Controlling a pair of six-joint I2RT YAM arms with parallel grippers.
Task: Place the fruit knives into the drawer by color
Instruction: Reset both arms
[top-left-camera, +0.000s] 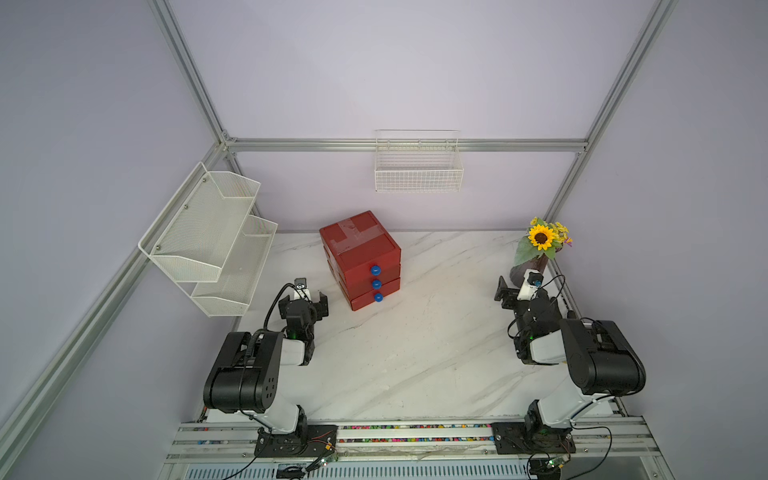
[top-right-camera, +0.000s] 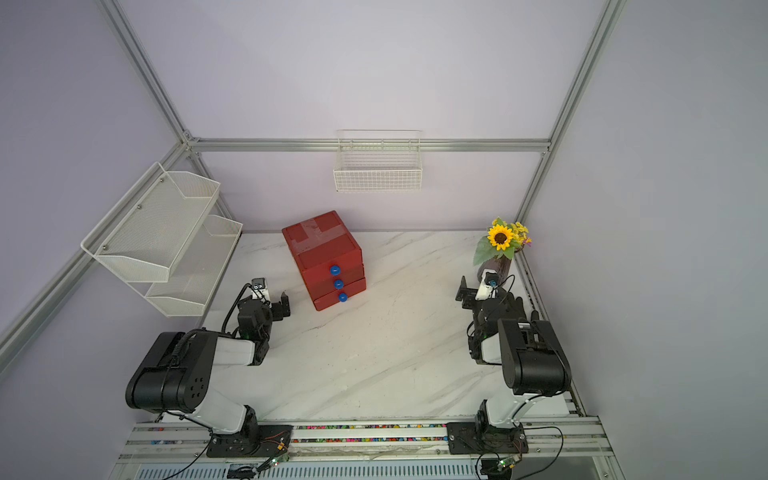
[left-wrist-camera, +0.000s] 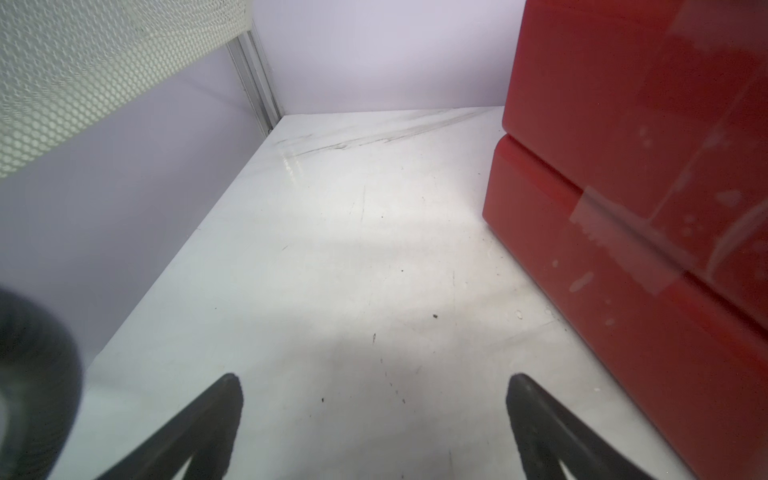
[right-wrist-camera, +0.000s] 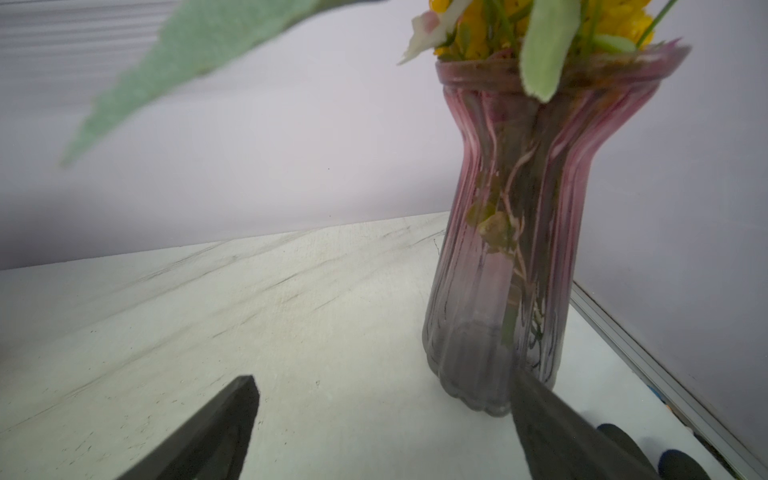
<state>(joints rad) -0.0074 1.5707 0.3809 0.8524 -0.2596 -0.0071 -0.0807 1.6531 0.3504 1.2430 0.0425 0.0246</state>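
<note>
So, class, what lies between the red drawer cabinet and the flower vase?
Nothing: bare marble tabletop separates red drawer cabinet and flower vase, in both top views.

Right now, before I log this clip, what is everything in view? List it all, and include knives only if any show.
drawer: one cabinet of three drawers, red, far side of the table, left of centre
knobs: three, blue, one on each drawer front
fruit knives: none in view
mesh shelf: one with two tiers, white, on the wall at the robot's left
wire basket: one, white, on the back wall
vase: one, pinkish glass, far right corner of the table
sunflower: one, yellow, in the vase with smaller yellow flowers
table: one, white marble pattern
left gripper: one, black, open and holding nothing, beside the drawer
right gripper: one, black, open and holding nothing, near the vase
</note>
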